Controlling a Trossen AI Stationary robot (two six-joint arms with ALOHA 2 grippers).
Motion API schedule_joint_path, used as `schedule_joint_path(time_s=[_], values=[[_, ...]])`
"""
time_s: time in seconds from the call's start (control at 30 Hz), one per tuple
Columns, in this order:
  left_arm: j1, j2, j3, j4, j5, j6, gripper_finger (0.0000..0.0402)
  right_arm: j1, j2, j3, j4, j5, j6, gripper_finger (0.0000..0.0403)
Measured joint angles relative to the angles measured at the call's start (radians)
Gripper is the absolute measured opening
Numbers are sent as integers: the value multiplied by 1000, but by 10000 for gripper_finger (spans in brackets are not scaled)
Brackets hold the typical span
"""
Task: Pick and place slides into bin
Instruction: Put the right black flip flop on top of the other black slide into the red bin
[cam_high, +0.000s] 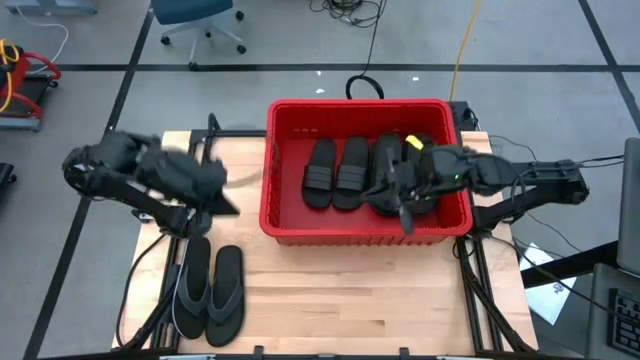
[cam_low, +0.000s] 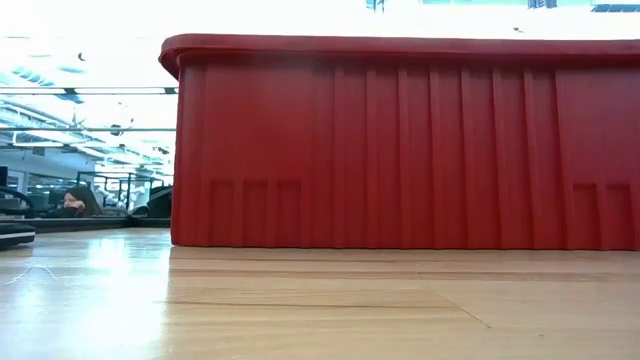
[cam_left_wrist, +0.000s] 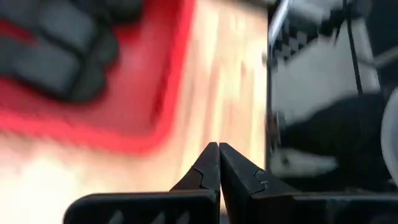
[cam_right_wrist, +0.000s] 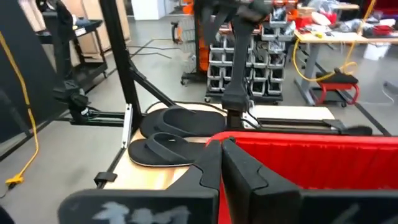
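The red bin (cam_high: 285, 180) stands at the table's far middle, and its near wall fills the low view (cam_low: 400, 150). Two black band-strap slides (cam_high: 336, 172) lie side by side on its floor. More slides (cam_high: 385, 175) lie at its right, partly under my right arm. A thong-strap pair (cam_high: 210, 290) lies flat on the table at the near left and shows in the right wrist view (cam_right_wrist: 171, 134). My right gripper (cam_high: 403, 212) is over the bin's right half, shut and empty (cam_right_wrist: 221, 155). My left gripper (cam_high: 226, 202) is over the table left of the bin, shut and empty (cam_left_wrist: 219, 149).
Bare wood lies in front of the bin and to the right of the thong pair. Black frame posts stand at the table's left and right edges. A person (cam_low: 75, 200) sits far off in the room behind the table.
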Motion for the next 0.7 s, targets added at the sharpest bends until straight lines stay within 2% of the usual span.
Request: schedule_joint_path(time_s=[0.1,0.2,0.37,0.57,0.7], values=[[-109,-53,-169,18,16,-155,2,40,24,-1,-9,66,37,1],[-205,-94,-335,69,43,-382,2,55,25,-1,-49,80,42,1],[-346,-99,-599,294,82,-756,25,54,10,-1,-97,80,-10,3],[-398,-31,-828,686,66,-977,94,53,-23,-1,-153,78,-105,3],[-382,28,-899,817,143,-1072,159,52,-42,-1,-212,49,-117,5]])
